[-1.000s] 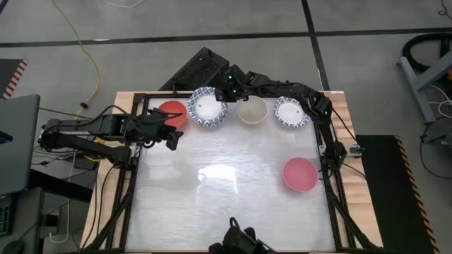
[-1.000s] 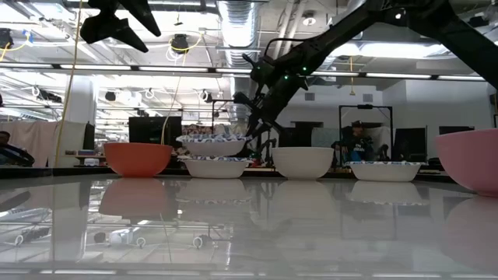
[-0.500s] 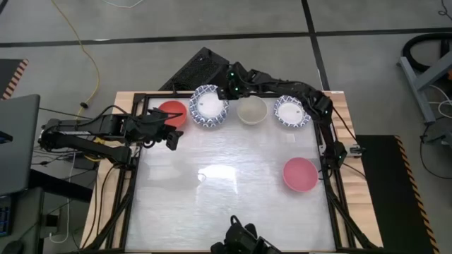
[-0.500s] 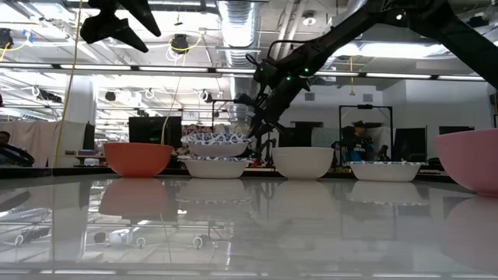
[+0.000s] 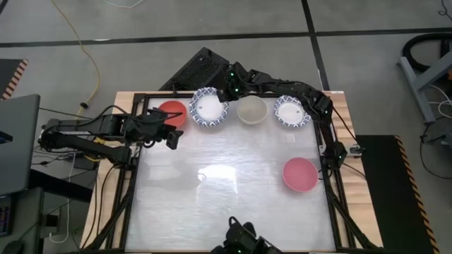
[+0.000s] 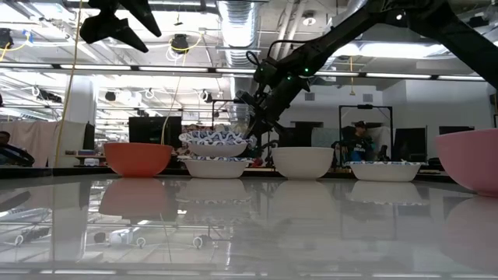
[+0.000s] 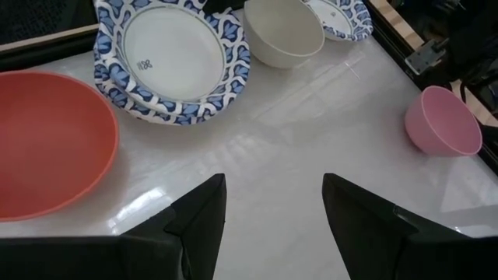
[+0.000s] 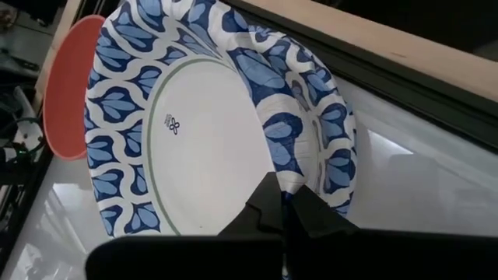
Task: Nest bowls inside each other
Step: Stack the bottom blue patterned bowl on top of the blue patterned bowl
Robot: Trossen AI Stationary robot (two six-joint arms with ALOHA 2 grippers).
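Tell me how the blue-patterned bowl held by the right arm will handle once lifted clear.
The blue-patterned bowl looks like thin paper: its rim crumples where the right gripper pinches it, so it is probably floppy and light. Held by one edge over a matching bowl, it may sag or tilt.

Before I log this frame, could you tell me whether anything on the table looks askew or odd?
One thing: the upper blue-rimmed bowl is not seated in the blue-rimmed bowl below it. It hangs tilted above it, pinched by its rim in the right gripper, jaws shut. The red bowl, cream bowl and pink bowl sit level.
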